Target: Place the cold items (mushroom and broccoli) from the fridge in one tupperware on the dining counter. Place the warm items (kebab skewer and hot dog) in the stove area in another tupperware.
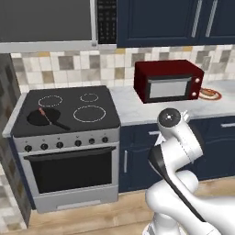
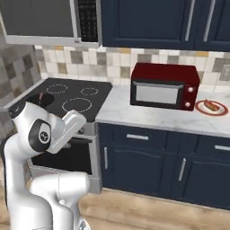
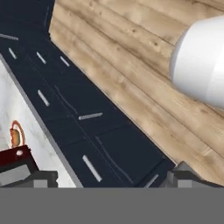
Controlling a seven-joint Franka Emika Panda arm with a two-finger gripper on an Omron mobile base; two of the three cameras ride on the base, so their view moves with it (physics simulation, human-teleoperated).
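Note:
A kebab skewer point(image 1: 44, 114) lies in a dark pan point(image 1: 49, 119) on the front left burner of the stove point(image 1: 69, 110). The hot dog point(image 1: 207, 93) point(image 2: 211, 106) point(image 3: 15, 137) rests on a round plate point(image 1: 216, 97) point(image 2: 221, 111) on the counter, right of a red toaster oven point(image 1: 169, 80) point(image 2: 164, 85). My gripper point(image 3: 113, 180) is open and holds nothing. It hangs low, looking down at the navy cabinet fronts and the wooden floor, well away from both foods. The mushroom, broccoli and tupperware are out of view.
A marble counter point(image 2: 148, 114) runs right of the stove over navy drawers point(image 2: 139, 137). A microwave point(image 1: 46, 20) and upper cabinets hang above. My folded white arm point(image 1: 176, 142) stands in front of the cabinets. A grey-tiled wall point(image 1: 7, 82) flanks the stove's left side.

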